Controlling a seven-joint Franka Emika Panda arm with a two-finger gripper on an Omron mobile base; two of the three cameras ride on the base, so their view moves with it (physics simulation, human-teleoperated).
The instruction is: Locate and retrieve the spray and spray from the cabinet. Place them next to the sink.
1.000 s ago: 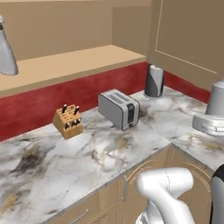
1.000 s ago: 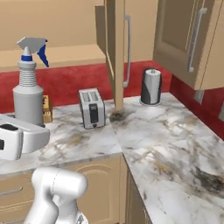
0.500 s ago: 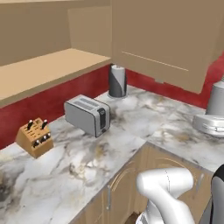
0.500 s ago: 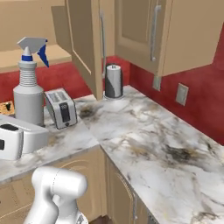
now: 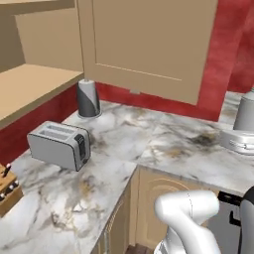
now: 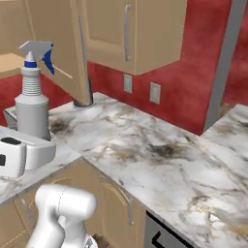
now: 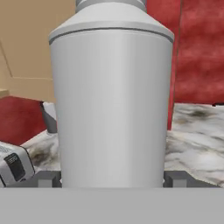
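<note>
You see a pale grey spray bottle (image 6: 32,114) with a blue-tipped trigger, a silver toaster (image 5: 59,145), tan cabinet doors (image 5: 149,44), red wall (image 6: 189,58), grey-veined white marble counter (image 6: 160,160)

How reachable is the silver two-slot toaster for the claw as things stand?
Probably not yet: the claw is closed on a tall pale-grey plastic trigger spray bottle. Nothing blocks the toaster, but that bottle fills the jaws.

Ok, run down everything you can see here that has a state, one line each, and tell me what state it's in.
spray bottle: upright, held off the counter between the finger tips.
gripper: shut on the spray bottle, one tip on each side of its body.
cabinet door: swung open, plain shelf exposed beside it.
toaster: standing on the counter, slots empty.
grey-and-black roll: upright on the counter by the wall.
</note>
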